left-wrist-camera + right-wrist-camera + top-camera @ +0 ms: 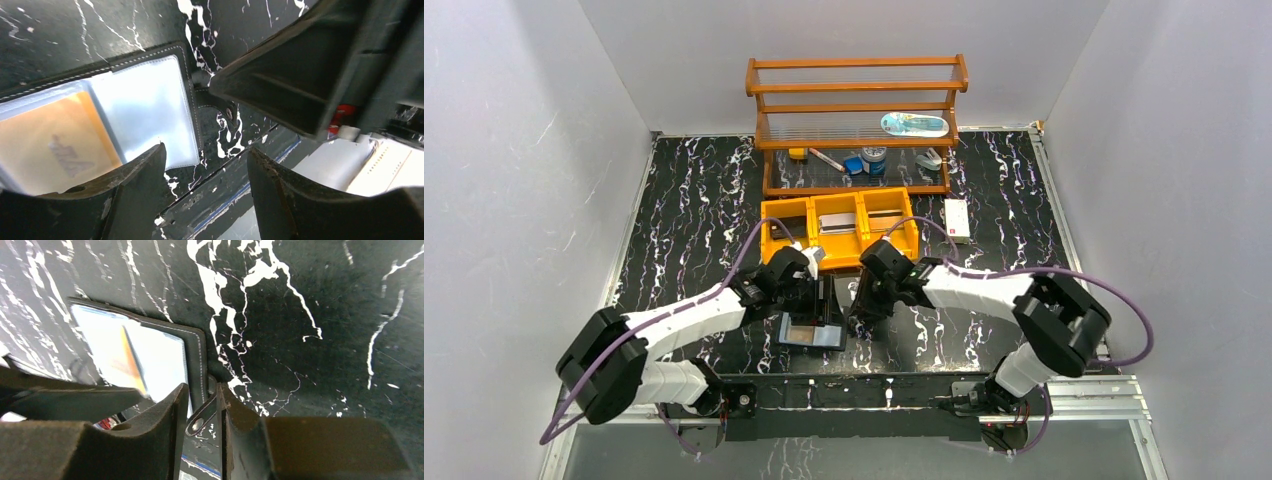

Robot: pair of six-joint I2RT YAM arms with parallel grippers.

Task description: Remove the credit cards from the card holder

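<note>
Card holder [824,338] has its strap [199,420] between the still parted fingers of the right pincer [202,392], the left pincer [206,152] released above it where it lies open on the table [300,315], so extraction seems just starting: next, pinch the edge of the tan card [55,145].

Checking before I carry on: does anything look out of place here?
Nothing damaged or spilled. The card holder lies open and flat, a tan card in its sleeve; the right gripper's fingers are still apart at its snap tab.
</note>
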